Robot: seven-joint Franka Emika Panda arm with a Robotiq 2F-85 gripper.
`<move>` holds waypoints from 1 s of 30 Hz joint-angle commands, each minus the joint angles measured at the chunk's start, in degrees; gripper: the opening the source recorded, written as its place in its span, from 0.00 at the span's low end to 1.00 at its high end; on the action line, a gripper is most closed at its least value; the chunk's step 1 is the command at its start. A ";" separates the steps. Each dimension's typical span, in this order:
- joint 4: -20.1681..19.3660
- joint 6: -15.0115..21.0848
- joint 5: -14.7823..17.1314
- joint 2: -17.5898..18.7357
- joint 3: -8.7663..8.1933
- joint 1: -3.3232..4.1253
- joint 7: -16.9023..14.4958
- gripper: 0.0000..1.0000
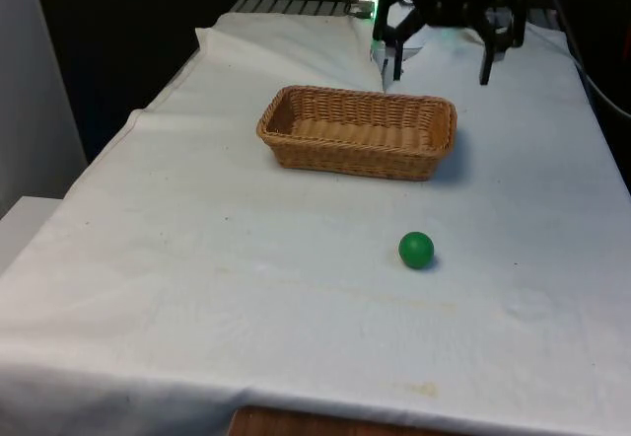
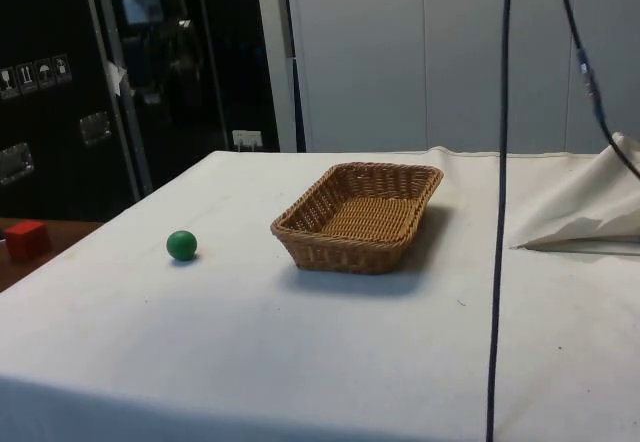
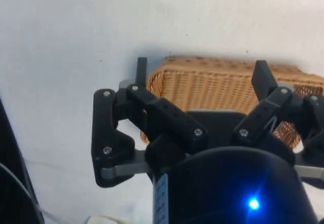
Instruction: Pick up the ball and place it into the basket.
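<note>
The small green ball (image 1: 416, 250) rests on the white-clothed surface (image 1: 197, 258), at six o'clock from the oblong woven wicker basket (image 1: 358, 131). The black fingers (image 1: 397, 66), spread wide and empty, hang high above the basket, with the ball on its near side.

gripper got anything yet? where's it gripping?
Nothing held. The gripper is open, up above the basket. The ball lies alone on the cloth, on the basket's near side.

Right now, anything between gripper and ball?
No: the basket sits below the gripper, slightly off the direct line.
</note>
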 commanded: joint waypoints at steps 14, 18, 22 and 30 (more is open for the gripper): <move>2.52 4.87 2.18 6.13 0.40 -0.86 -2.86 1.00; 3.32 6.65 3.38 8.08 0.29 -1.15 -4.35 1.00; 3.90 7.91 4.47 9.63 0.29 -1.43 -5.73 1.00; 4.76 10.31 6.93 12.55 0.17 -1.78 -8.54 1.00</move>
